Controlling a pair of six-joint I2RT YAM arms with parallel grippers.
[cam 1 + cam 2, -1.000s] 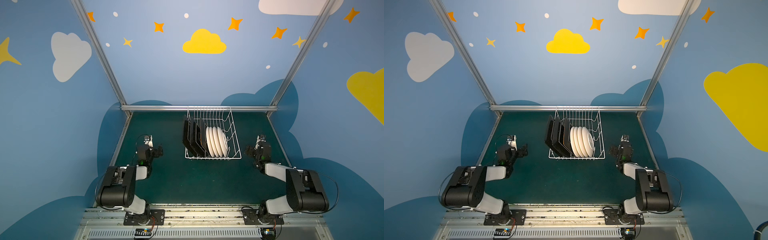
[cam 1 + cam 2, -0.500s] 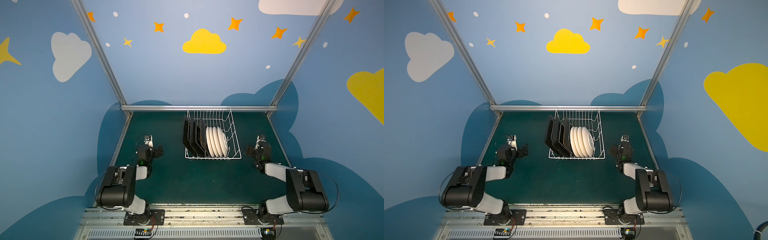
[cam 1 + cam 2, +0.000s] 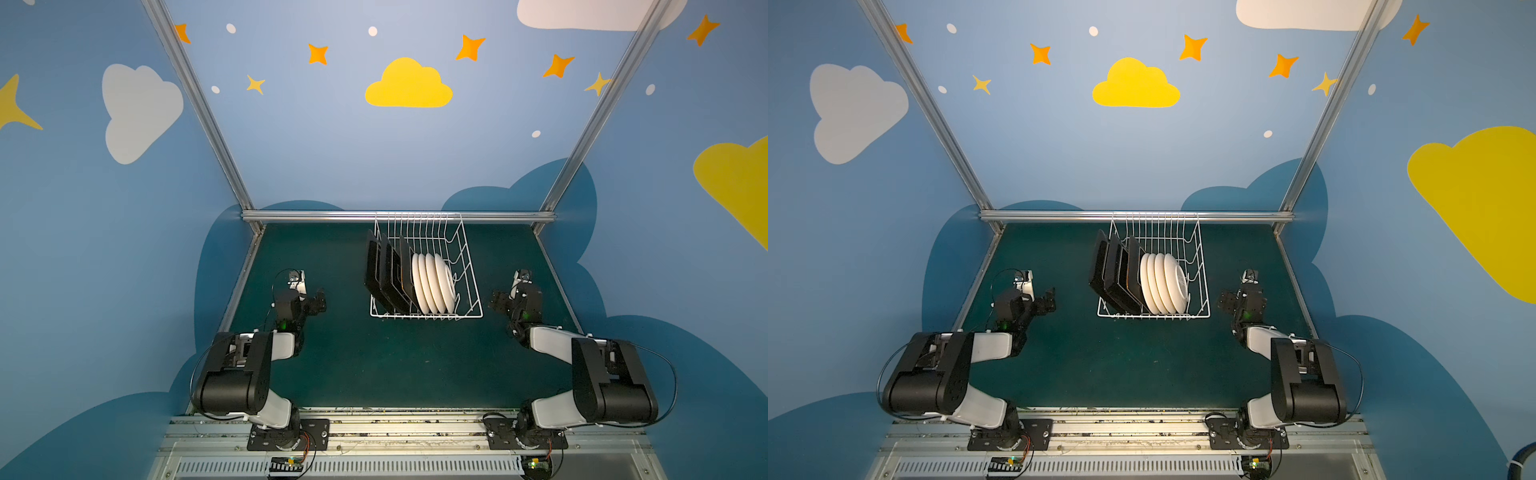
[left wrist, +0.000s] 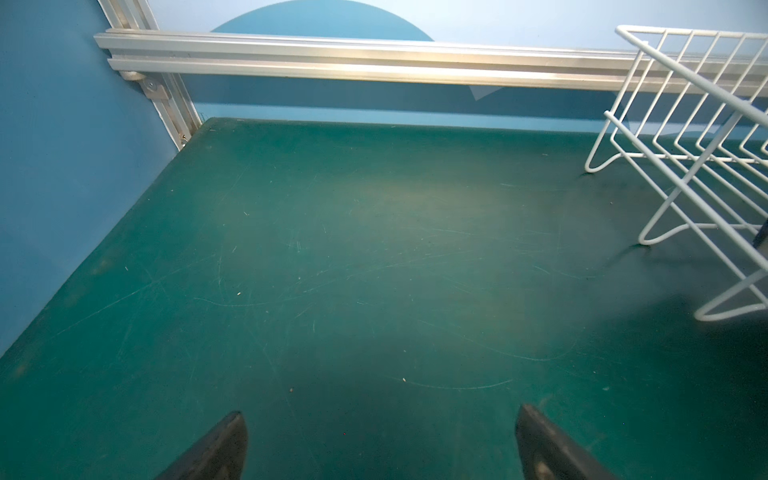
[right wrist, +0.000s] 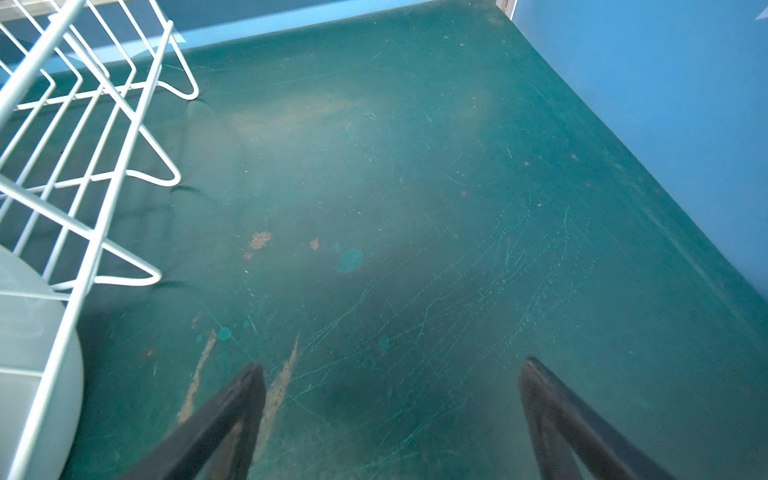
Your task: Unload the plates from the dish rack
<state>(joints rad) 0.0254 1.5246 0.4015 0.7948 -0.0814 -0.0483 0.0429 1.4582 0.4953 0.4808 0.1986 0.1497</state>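
Plates (image 3: 432, 286) in dish rack (image 3: 462, 266): seemingly three black, four white; left gripper (image 4: 381, 410), right gripper (image 5: 392, 363) spread wide, empty.

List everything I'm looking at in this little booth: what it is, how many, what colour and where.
dish rack: one, white wire, back middle of the table
square plates: three, black backs, on edge in the rack's left part
round plates: four, white, on edge beside the square ones, towards the rack's right
table: one, dark green, scratched
walls: blue, painted with clouds and stars, on three sides
frame rail: silver metal, along the table's back edge
left arm: black and white, near left
right arm: black and white, near right
left gripper: black, open, empty, left of the rack
right gripper: black, open, empty, right of the rack
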